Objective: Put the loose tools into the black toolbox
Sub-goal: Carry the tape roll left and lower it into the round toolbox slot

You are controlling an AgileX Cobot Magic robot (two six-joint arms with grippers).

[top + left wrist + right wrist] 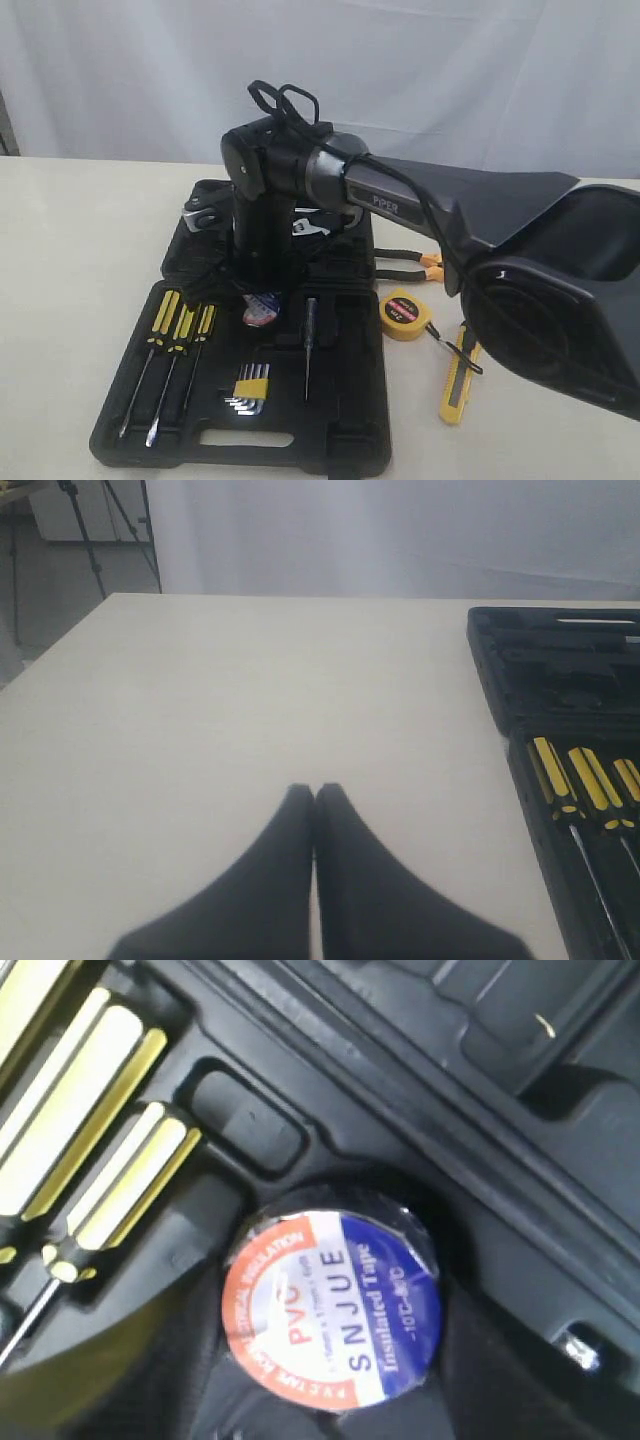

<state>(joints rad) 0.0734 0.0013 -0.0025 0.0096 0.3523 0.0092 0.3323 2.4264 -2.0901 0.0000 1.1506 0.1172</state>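
The black toolbox (130,440) lies open on the table. My right gripper (262,292) points down into it, shut on the black tape roll (262,310). In the right wrist view the roll's red, white and blue label (330,1305) sits between my dark fingers (170,1360), over a round recess of the toolbox (350,1070); whether it touches the recess I cannot tell. To the right of the case on the table lie the orange-and-black pliers (430,265), the yellow tape measure (405,313) and the utility knife (457,385). My left gripper (315,790) is shut and empty above bare table, left of the toolbox (560,670).
Yellow-and-black screwdrivers (180,330), hex keys (250,385) and a thin driver (310,340) sit in the near half of the case. The right arm's dark body (540,270) hangs over the table's right side. A white curtain stands behind.
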